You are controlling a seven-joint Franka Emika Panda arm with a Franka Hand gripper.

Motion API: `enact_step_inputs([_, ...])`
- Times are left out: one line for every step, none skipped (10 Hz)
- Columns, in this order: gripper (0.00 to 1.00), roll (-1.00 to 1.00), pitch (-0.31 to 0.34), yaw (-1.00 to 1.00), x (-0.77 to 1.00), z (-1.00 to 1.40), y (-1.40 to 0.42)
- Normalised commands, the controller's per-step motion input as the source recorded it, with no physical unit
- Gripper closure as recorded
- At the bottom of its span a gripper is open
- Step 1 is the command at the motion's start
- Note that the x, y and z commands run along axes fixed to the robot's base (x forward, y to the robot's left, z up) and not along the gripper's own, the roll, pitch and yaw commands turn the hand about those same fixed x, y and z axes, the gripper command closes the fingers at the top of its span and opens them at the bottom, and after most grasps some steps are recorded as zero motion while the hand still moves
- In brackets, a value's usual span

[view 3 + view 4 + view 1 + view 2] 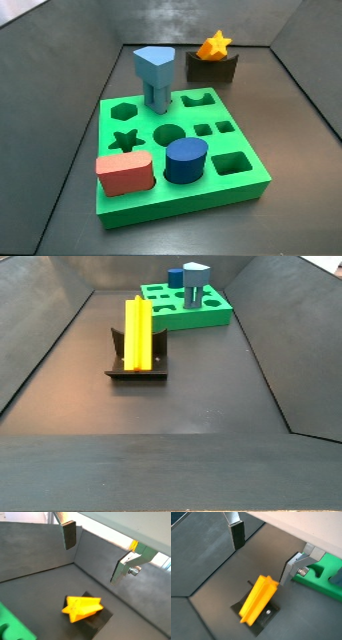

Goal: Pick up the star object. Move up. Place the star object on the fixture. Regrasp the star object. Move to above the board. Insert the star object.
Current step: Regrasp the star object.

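Observation:
The orange-yellow star object (136, 329) lies lengthwise on the dark fixture (134, 371), resting in its notch. Both wrist views show it: the star object (81, 608) on the fixture (97, 622), and the star object (259, 598) over the fixture (265, 615). My gripper (93, 562) hangs above it, open, with only bare floor between its fingers (69, 534). The gripper (262, 564) touches nothing. The green board (201, 198) lies beside the fixture (211, 68), with the star object (214, 45) seen end-on. Neither side view shows the gripper.
On the board stand a tall light-blue peg (154, 78), a dark blue cylinder (185, 160) and a red rounded block (123, 175). Sloping grey walls (40, 346) enclose the dark floor. The board's edge (321, 577) lies well below the fingers.

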Motion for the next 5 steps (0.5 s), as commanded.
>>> enact_step_inputs([0.0,1.0,0.119,0.06,0.1,-0.01,-0.04])
enact_step_inputs([0.0,1.0,0.145,0.08,0.11,-0.01,-0.04])
enact_step_inputs([0.0,1.0,0.168,0.09,0.12,0.0,-0.05])
enact_step_inputs([0.0,1.0,0.197,0.12,0.13,-0.01,-0.05])
enact_step_inputs([0.0,1.0,0.211,0.13,0.14,-0.01,-0.05])
